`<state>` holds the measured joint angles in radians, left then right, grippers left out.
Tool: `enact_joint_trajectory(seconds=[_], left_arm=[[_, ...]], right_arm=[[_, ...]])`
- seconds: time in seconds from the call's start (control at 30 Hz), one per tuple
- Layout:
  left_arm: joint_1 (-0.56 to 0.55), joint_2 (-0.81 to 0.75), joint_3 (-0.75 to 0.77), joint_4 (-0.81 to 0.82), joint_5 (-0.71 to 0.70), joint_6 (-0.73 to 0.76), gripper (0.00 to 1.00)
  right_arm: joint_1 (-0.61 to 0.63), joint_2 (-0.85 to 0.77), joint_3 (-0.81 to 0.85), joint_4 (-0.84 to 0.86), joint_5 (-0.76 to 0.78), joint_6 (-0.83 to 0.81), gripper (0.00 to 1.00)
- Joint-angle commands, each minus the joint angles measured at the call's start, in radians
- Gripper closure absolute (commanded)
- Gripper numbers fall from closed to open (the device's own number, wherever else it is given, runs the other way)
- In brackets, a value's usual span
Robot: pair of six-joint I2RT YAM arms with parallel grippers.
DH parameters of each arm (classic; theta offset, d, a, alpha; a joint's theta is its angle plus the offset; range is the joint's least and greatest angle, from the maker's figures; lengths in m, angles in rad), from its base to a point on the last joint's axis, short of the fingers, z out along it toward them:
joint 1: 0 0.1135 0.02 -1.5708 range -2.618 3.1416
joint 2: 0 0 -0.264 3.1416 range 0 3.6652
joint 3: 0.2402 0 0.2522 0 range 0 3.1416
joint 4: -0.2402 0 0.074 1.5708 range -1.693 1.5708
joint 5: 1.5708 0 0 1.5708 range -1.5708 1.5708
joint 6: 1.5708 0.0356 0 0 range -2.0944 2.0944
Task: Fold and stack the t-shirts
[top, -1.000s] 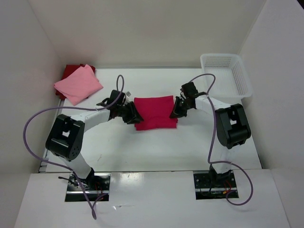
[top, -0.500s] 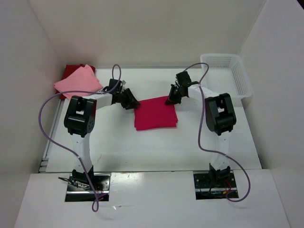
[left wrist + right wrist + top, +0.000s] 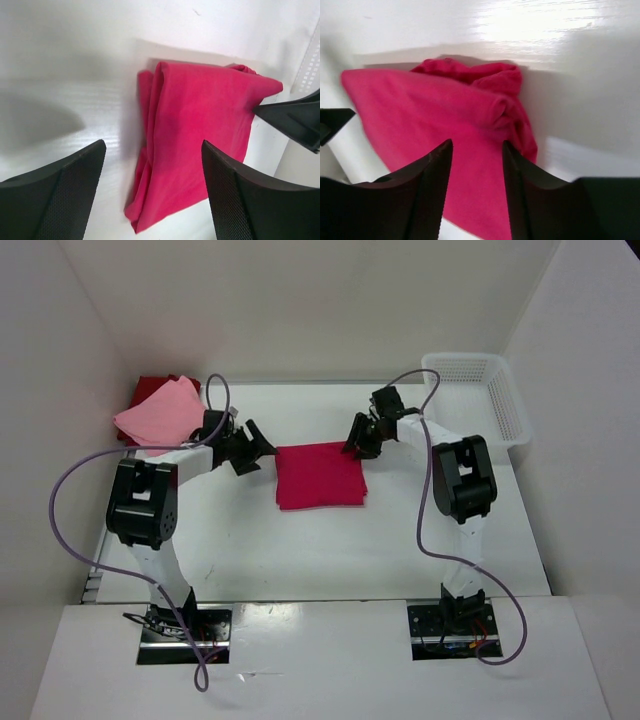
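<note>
A bright crimson-pink t-shirt [image 3: 320, 476] lies folded into a rectangle in the middle of the table. My left gripper [image 3: 256, 447] stands open just left of the shirt's far left corner, apart from it. In the left wrist view its fingers [image 3: 55, 195] are spread wide with the t-shirt [image 3: 200, 130] lying beyond them. My right gripper [image 3: 356, 444] is open over the far right corner; the right wrist view shows the t-shirt [image 3: 430, 105] below the parted fingers [image 3: 420, 190], not pinched. At the back left a light pink t-shirt [image 3: 165, 416] lies folded on a dark red t-shirt [image 3: 150, 387].
A white mesh basket [image 3: 480, 390] stands at the back right corner beside the right wall. White walls close the table on the left, back and right. Purple cables loop from both arms over the near part of the table.
Both grippers have opened and let go of the crimson-pink t-shirt, which now lies flat. The left gripper has drawn back to the left, off the cloth.
</note>
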<state>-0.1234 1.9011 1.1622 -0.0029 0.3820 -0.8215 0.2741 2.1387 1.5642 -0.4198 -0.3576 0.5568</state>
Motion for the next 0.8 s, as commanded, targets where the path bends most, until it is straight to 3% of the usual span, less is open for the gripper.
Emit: enact_joint_trajectory(seconds=[0.0, 0.1, 0.33, 0.47, 0.63, 0.67, 0.77], left_arm=[[-0.001, -0.068, -0.041, 0.021, -0.032, 0.056, 0.16], [-0.019, -0.077, -0.07, 0.012, -0.005, 0.096, 0.16], [-0.085, 0.074, -0.035, -0.031, 0.049, 0.15, 0.19], [-0.12, 0.166, 0.02, -0.022, 0.11, 0.15, 0.28], [-0.166, 0.226, 0.088, 0.081, 0.147, 0.064, 0.53], [-0.167, 0.227, 0.115, 0.081, 0.147, 0.049, 0.65], [-0.176, 0.253, 0.277, 0.07, 0.17, 0.015, 0.79]], right_arm=[[-0.006, -0.144, 0.027, -0.025, -0.03, -0.04, 0.48], [-0.006, -0.213, -0.01, -0.025, -0.03, -0.049, 0.45], [-0.024, -0.367, -0.098, -0.034, -0.052, -0.049, 0.43], [-0.047, -0.447, -0.17, -0.034, -0.061, -0.029, 0.42], [-0.093, -0.525, -0.256, -0.014, -0.07, -0.009, 0.42], [-0.102, -0.525, -0.277, -0.014, -0.07, -0.009, 0.42], [-0.131, -0.549, -0.312, -0.005, -0.092, -0.009, 0.42]])
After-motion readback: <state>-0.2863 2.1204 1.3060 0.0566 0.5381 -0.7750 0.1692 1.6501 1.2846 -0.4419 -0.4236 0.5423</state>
